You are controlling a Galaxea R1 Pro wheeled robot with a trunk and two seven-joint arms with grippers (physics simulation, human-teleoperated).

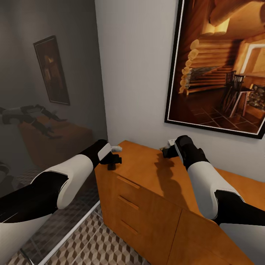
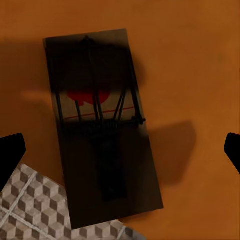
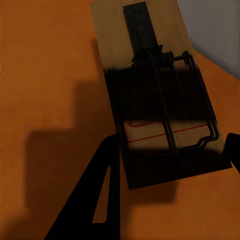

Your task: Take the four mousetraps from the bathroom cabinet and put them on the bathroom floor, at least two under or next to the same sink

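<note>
— Where are the traps right now?

— Two show, both flat on top of the cabinet [image 1: 147, 184]. One mousetrap [image 2: 102, 125] lies under the left gripper [image 2: 120, 150], its end jutting past the cabinet edge over the patterned bathroom floor [image 2: 25, 200]. A second mousetrap [image 3: 160, 95] lies under the right gripper [image 3: 172, 150], near the wall.

— Fingers?

— Left ones spread wide, one dark tip at each side, clear of the trap. On the right, one finger [image 3: 97, 190] lies beside the trap's long edge and the other tip peeks out at the far side – apart, holding nothing.

— What worries you?

— The overhang. I'd guess a skewed close on the left could nudge that trap off the edge. On the right, a finger could catch the wire bar and shove the slab rather than pinch it.
</note>
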